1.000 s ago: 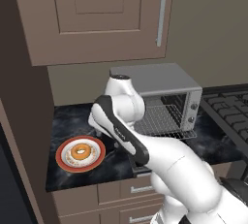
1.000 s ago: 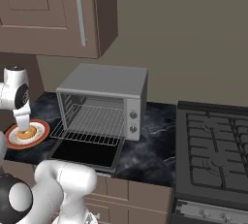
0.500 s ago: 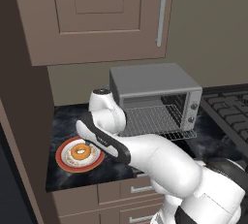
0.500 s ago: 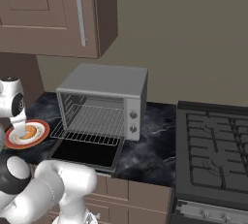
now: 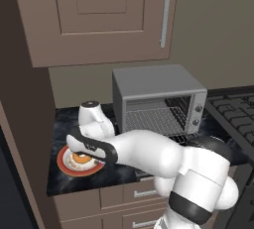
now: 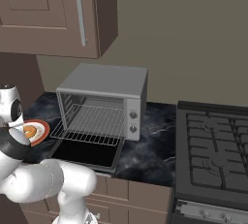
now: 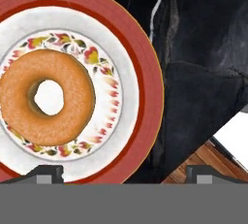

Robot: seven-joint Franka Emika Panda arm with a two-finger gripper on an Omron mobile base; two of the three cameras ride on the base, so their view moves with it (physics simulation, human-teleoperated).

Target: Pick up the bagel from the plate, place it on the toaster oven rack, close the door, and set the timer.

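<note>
None of the four steps is done: the bagel (image 7: 46, 96) lies flat on the plate (image 7: 145, 72), and the gripper (image 7: 121, 172) hangs over the plate's rim, beside the bagel, fingers apart and empty. Grasping, loading the rack (image 6: 89, 121), shutting the lowered door (image 6: 87, 152) and setting the timer remain. Dark marbled counter (image 7: 203, 48), brown cabinets (image 5: 99, 15) above, stove (image 6: 213, 155) to the right.

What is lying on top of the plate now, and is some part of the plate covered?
The bagel lies flat on the plate, left of the gripper. The bagel hides the plate under it, except white through its hole. The left edge is cut off in the hand view.
</note>
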